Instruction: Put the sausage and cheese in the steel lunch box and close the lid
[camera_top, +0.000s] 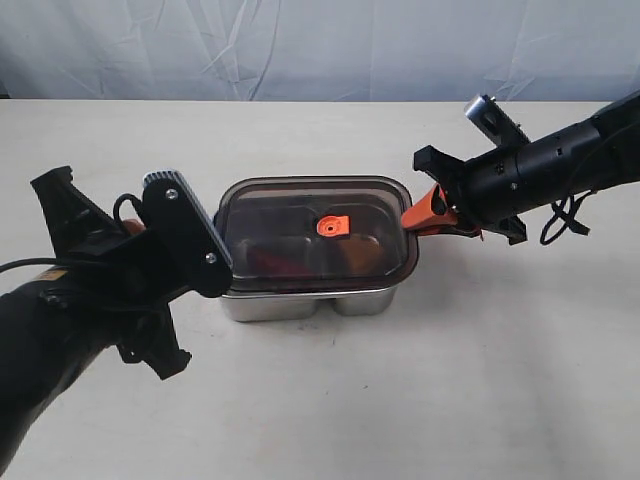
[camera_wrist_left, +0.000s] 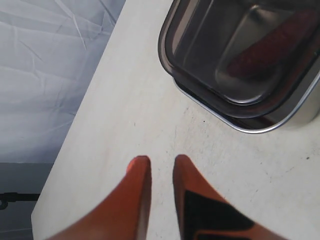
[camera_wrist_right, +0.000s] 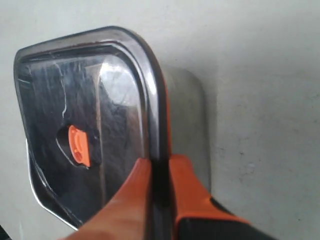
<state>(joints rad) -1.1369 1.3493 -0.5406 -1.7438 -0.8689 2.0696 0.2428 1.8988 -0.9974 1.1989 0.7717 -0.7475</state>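
The steel lunch box (camera_top: 300, 304) stands mid-table with the dark translucent lid (camera_top: 300, 212) lying over it, orange valve tab (camera_top: 333, 226) facing up. My right gripper (camera_top: 418, 214) is shut on the lid's right edge; the right wrist view shows its orange fingers (camera_wrist_right: 140, 175) pinching the lid rim (camera_wrist_right: 150, 90) above the steel wall (camera_wrist_right: 187, 110). Through the lid I make out the red sausage (camera_top: 268, 262) (camera_wrist_left: 270, 50) and an orange-brown cheese shape (camera_top: 362, 258). My left gripper (camera_wrist_left: 161, 162) hovers over bare table beside the box's left end (camera_wrist_left: 280, 125), narrowly open and empty.
The left arm's black wrist mount (camera_top: 185, 235) sits close against the box's left end and hides that gripper's fingers in the exterior view. A pale cloth backdrop (camera_top: 300, 45) runs behind the table's far edge. The table edge (camera_wrist_left: 75, 150) lies near the left gripper.
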